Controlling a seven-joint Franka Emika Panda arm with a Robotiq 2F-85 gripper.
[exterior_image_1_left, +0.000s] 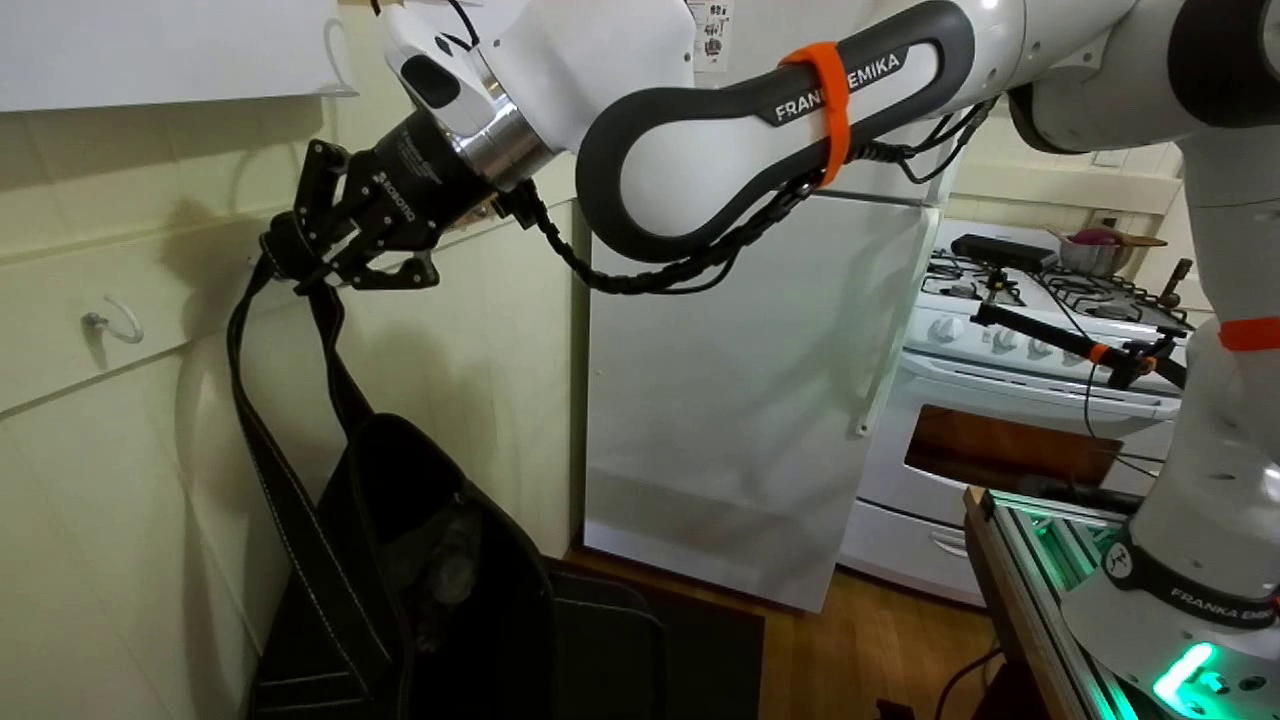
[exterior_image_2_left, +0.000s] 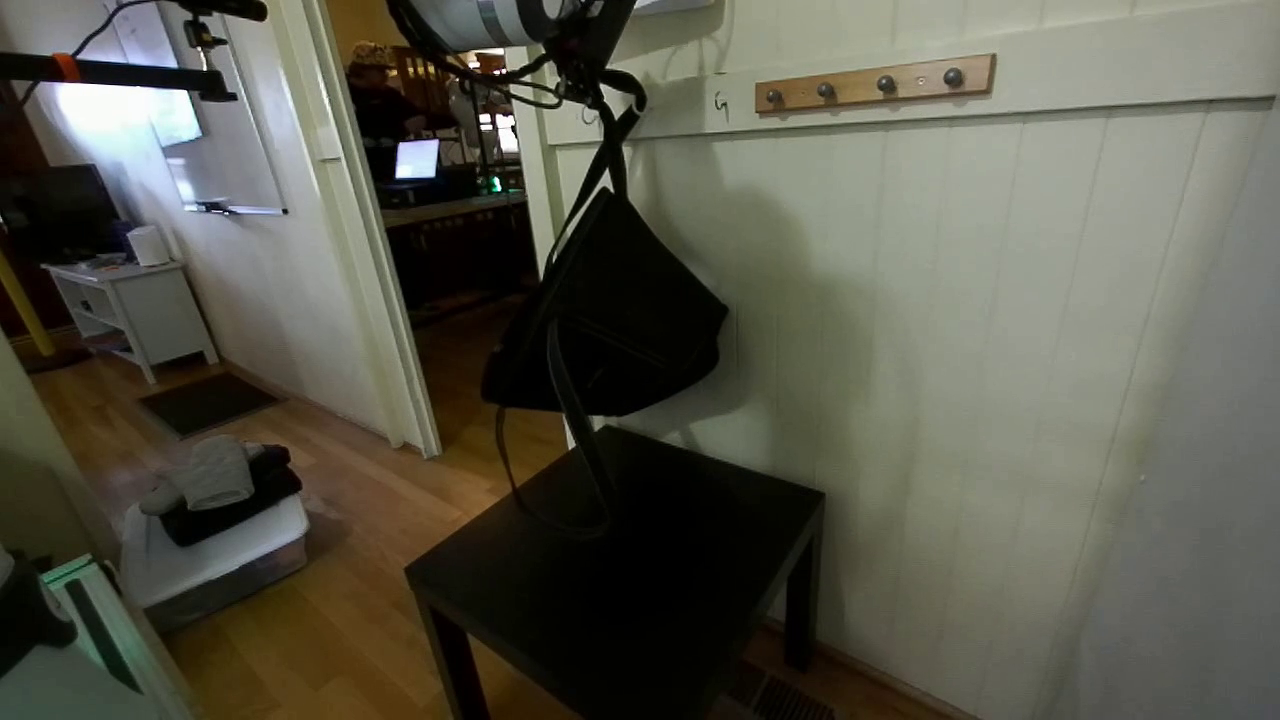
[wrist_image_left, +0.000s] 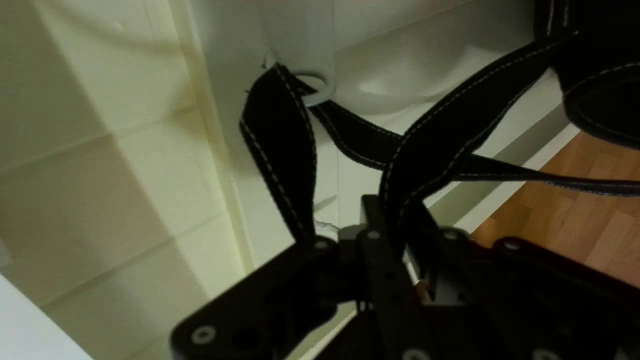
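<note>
Black shoulder bag (exterior_image_2_left: 620, 320), hung by its stitched strap (wrist_image_left: 282, 142) clamped in the pincer (exterior_image_1_left: 290, 258). Best to grip firmly, guide slack smoothly at the pale wall hook (wrist_image_left: 326, 94) without twisting, and limit swing over the table (exterior_image_2_left: 690, 560) below.

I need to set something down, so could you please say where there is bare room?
In an exterior view, the table looks bare between the dangling strap and the near edge, as does the floor between table and storage box. Crowded: the wall around hook, handle and jaws, with the bag below.
</note>
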